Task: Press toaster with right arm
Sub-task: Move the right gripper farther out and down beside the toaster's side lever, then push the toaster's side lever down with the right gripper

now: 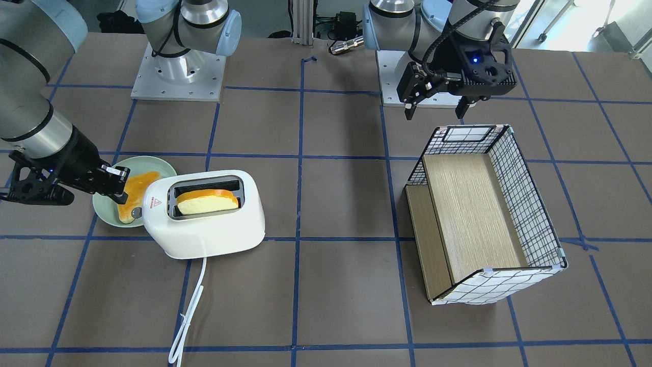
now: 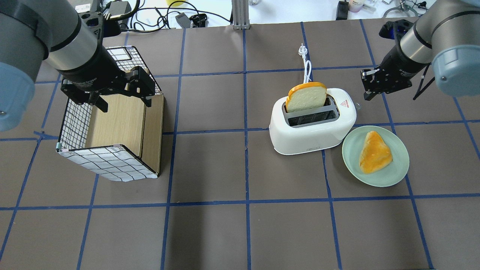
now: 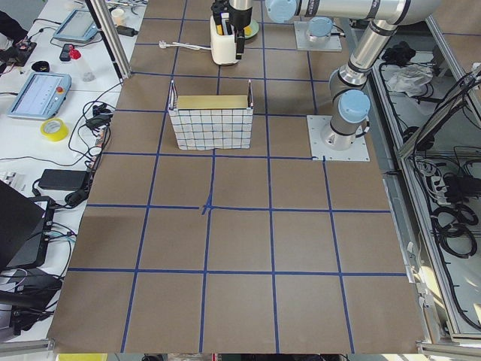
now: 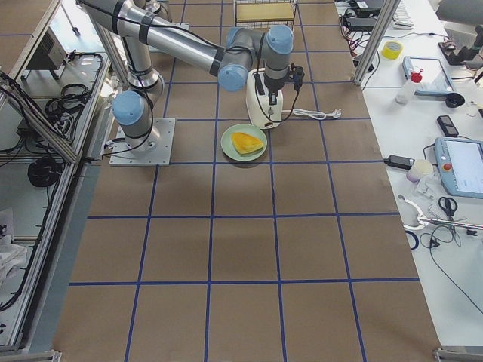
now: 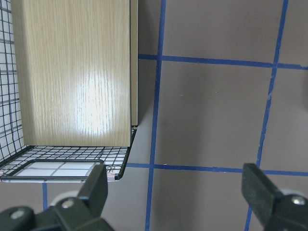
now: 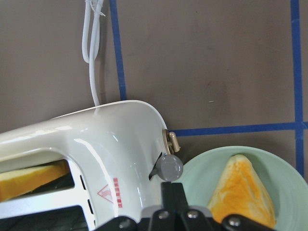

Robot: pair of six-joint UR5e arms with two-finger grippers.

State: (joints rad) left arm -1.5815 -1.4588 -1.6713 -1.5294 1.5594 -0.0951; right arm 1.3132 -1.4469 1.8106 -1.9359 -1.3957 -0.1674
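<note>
Toaster [image 2: 313, 125] stands on the right half of the table, with a slice of bread [image 2: 305, 98] sticking up out of the slot farther from the robot. A green plate [image 2: 397, 170] lies just beside its knob end. The right gripper [image 6: 172, 188] has its fingers clenched together, tips a little above the grey knob [image 6: 171, 167], not touching it. The left gripper [image 5: 178, 192] hangs spread wide above one end of the wire basket [image 2: 73, 123].
</note>
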